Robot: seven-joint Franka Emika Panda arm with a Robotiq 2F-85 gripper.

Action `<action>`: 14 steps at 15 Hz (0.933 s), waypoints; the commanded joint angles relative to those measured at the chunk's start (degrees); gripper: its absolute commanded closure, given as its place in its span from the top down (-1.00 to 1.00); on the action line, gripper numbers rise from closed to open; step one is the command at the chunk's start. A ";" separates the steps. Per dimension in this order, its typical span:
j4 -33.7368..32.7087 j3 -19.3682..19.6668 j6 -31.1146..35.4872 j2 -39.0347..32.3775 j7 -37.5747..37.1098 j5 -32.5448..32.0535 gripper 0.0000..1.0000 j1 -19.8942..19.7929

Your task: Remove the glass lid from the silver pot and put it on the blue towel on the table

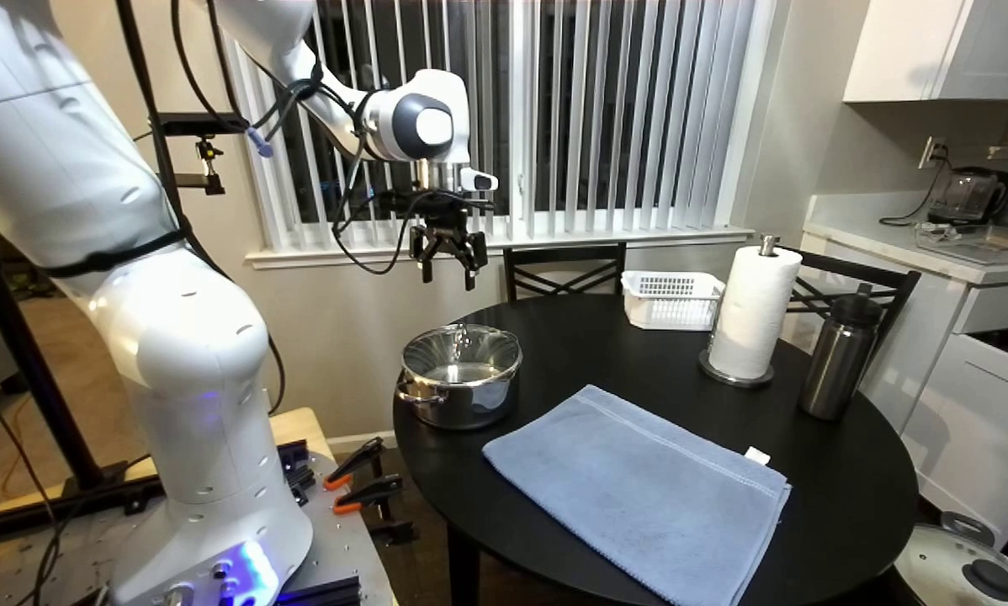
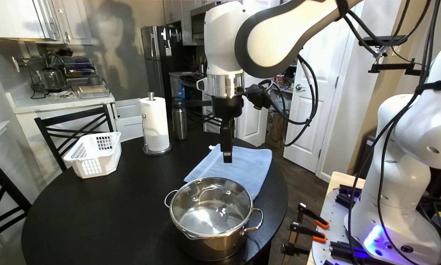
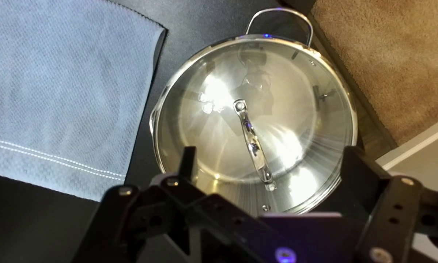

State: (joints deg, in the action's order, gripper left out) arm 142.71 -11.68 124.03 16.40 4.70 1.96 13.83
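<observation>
The glass lid sits on the silver pot; it has a metal rim and an arched shiny metal handle. The lidded pot stands near the edge of the dark round table, and shows in both exterior views. The blue towel lies flat beside the pot; it also shows in the wrist view. My gripper is open and empty, pointing down well above the pot. In the wrist view the lid handle lies between the spread fingers, below them.
A white basket, a paper-towel roll on a stand and a tall metal canister stand farther along the table. Chairs stand around it. Another lid with a dark knob lies below the table edge.
</observation>
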 commanded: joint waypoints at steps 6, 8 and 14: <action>-0.27 0.46 9.81 -5.01 8.47 -6.47 1.00 -0.48; -0.65 1.17 14.10 -8.04 13.47 -7.86 1.00 -0.30; -2.42 2.02 20.96 -16.59 34.16 1.79 1.00 0.49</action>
State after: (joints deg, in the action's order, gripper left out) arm 142.20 -9.99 144.00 3.63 28.85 -1.67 13.84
